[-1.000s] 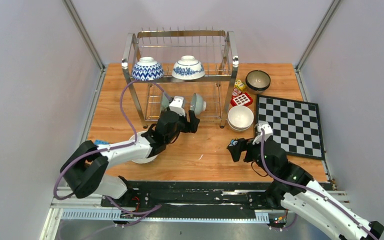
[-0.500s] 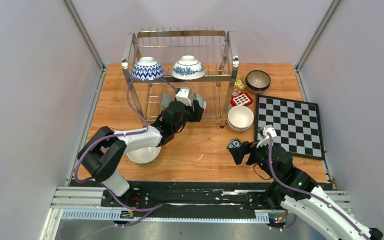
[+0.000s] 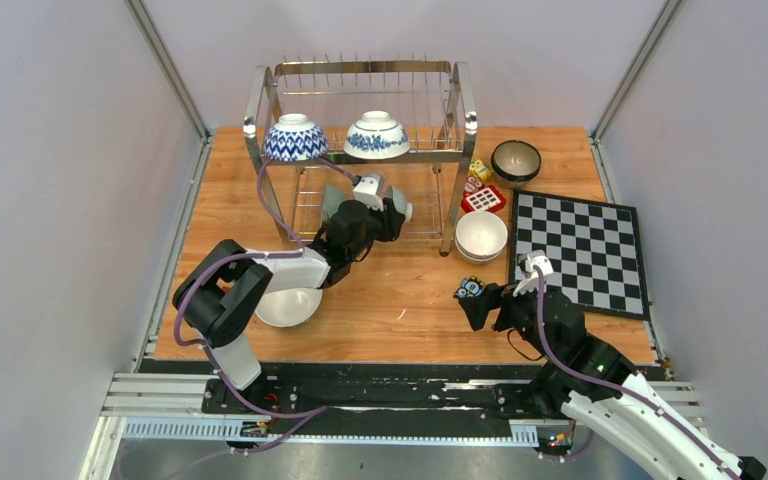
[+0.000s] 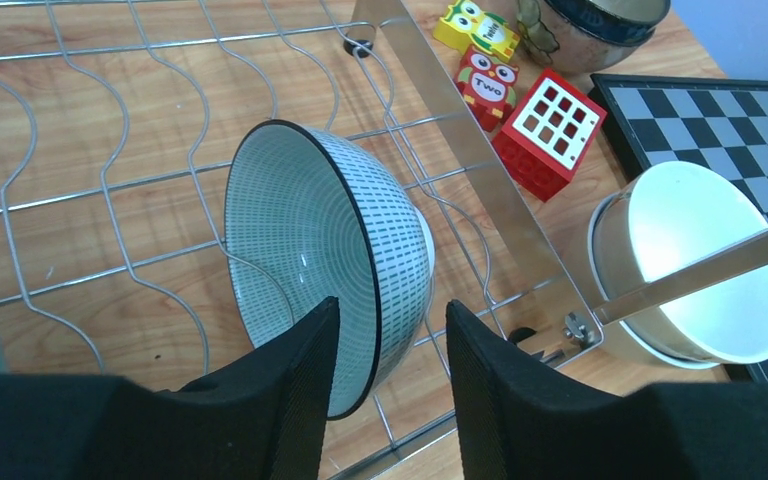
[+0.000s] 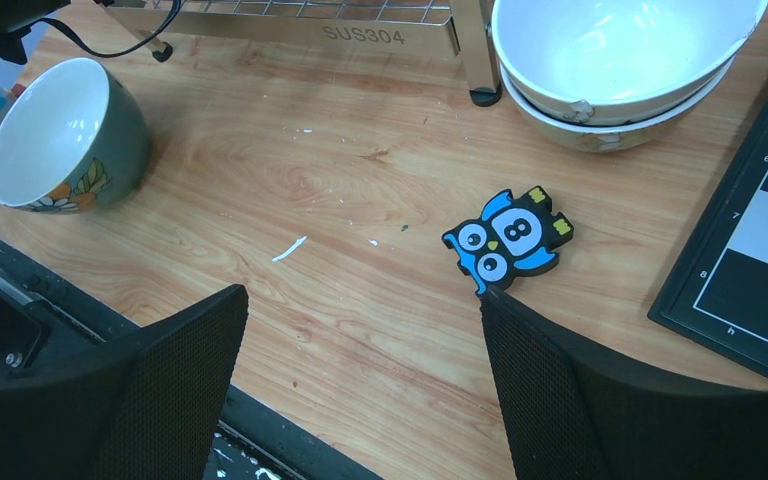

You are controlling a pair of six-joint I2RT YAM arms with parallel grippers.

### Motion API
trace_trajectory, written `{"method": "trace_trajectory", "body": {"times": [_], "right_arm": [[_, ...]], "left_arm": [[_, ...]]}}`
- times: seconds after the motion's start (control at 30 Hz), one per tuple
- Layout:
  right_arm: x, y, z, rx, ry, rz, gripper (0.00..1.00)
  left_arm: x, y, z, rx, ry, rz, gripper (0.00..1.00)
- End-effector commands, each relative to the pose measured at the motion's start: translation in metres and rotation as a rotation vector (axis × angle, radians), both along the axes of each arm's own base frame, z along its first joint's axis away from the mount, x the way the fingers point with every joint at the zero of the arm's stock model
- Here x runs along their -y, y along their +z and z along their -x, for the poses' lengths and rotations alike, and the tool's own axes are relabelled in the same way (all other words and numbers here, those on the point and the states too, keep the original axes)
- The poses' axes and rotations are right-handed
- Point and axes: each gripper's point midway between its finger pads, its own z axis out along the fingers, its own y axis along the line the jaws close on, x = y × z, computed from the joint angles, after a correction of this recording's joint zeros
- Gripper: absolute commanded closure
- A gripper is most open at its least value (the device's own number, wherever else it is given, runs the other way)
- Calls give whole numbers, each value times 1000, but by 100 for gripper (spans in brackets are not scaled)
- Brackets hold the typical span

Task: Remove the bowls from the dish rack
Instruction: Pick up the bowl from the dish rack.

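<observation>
Left fingers (image 4: 282, 400) closer astride one bowl (image 4: 300, 250)

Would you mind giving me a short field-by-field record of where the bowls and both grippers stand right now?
Upper tier: the dish rack holds two upturned blue-and-white bowls.
Lower tier: pale green bowl, standing on edge.
Left gripper: jaws astride the pale green bowl's rim, not visibly clamped.
Right gripper: open, empty, above the table near the owl block.
Unloaded: stacked white bowls, dark bowl, flowered bowl.
</observation>
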Motion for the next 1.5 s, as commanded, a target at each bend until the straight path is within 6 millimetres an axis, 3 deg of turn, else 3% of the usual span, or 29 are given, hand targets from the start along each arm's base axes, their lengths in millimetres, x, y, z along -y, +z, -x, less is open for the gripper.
{"method": "trace_trajectory", "body": {"times": [0.0,0.53,0.7,1.07,1.47], "right_arm": [[1,-6,2,-17,0,2,10],[3,-10,4,-29,-9,2,10],[3,-11,4,-33,-13,-2,10],[5,-12,3,-28,-25,-6,11],[7,-8,2,-16,-40,-22,11]], "left_arm": [[3,-11,0,-27,-30,29,57],[10,-24,1,-31,-71,80,83],[9,-24,0,-20,-83,95,100],[3,7,3,33,-143,298,100],[0,58,11,114,-222,527,100]]}}
